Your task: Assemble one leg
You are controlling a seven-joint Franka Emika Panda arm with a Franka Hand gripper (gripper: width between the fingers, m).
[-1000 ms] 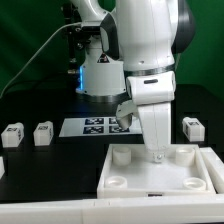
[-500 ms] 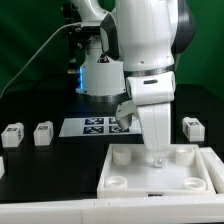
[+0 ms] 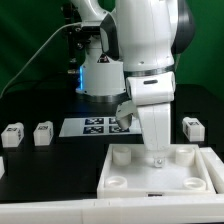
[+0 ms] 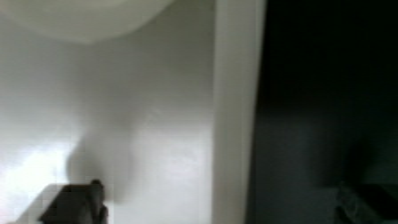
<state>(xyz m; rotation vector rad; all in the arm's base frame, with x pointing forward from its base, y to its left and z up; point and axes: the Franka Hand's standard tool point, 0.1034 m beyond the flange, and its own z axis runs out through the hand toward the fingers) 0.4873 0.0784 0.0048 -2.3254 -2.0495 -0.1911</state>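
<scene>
Three small white legs with black-and-white tags stand on the black table: two at the exterior view's left (image 3: 10,135) (image 3: 43,133) and one at its right (image 3: 192,127). The large white tray-like piece (image 3: 120,170) lies at the front. My gripper (image 3: 155,156) points down over the tray's far wall. In the wrist view the gripper (image 4: 217,205) is open and empty. One dark finger (image 4: 71,203) is over the white tray surface (image 4: 125,110) and the other is over the dark table, with the tray's wall between them, untouched. No leg shows in the wrist view.
The marker board (image 3: 88,126) lies on the table behind the tray, partly hidden by the arm. The arm's white base (image 3: 100,75) and cables stand at the back. A pale edge runs along the front of the table (image 3: 60,207).
</scene>
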